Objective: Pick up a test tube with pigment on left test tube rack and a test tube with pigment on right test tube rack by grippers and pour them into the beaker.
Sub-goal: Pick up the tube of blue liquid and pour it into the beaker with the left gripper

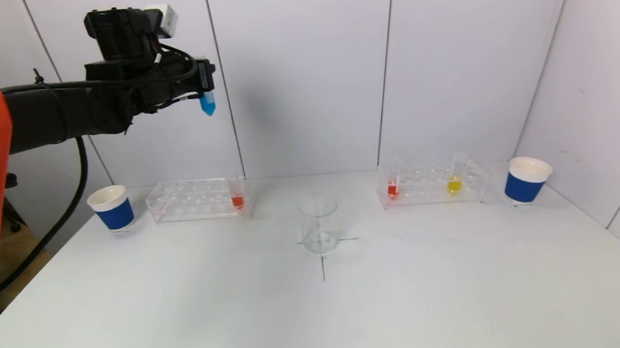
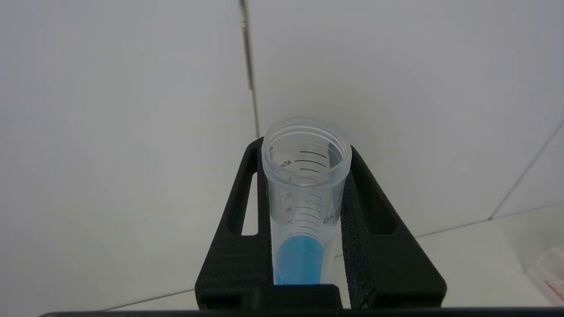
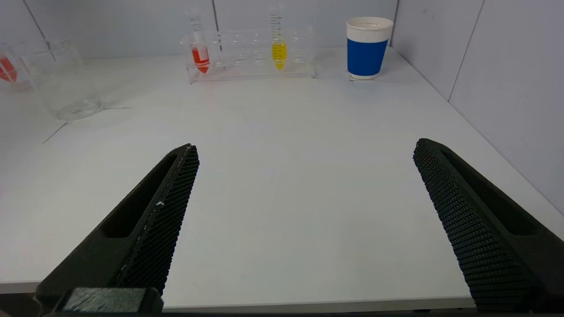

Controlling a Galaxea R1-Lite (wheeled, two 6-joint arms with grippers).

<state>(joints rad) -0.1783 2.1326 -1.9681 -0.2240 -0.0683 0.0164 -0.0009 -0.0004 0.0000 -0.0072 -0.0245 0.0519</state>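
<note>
My left gripper (image 1: 204, 86) is shut on a test tube of blue pigment (image 1: 207, 103) and holds it upright, high above the left rack (image 1: 194, 201). In the left wrist view the tube (image 2: 304, 207) sits between the black fingers. The left rack holds a red-pigment tube (image 1: 237, 196). The right rack (image 1: 433, 186) holds a red tube (image 1: 392, 186) and a yellow tube (image 1: 454, 181). The clear empty beaker (image 1: 319, 223) stands at the table's middle. My right gripper (image 3: 304, 152) is open and empty near the table's front edge, out of the head view.
A blue paper cup (image 1: 111, 208) stands left of the left rack and another (image 1: 526, 179) right of the right rack. White wall panels close the back and right side. A black cross (image 1: 322, 260) marks the beaker's spot.
</note>
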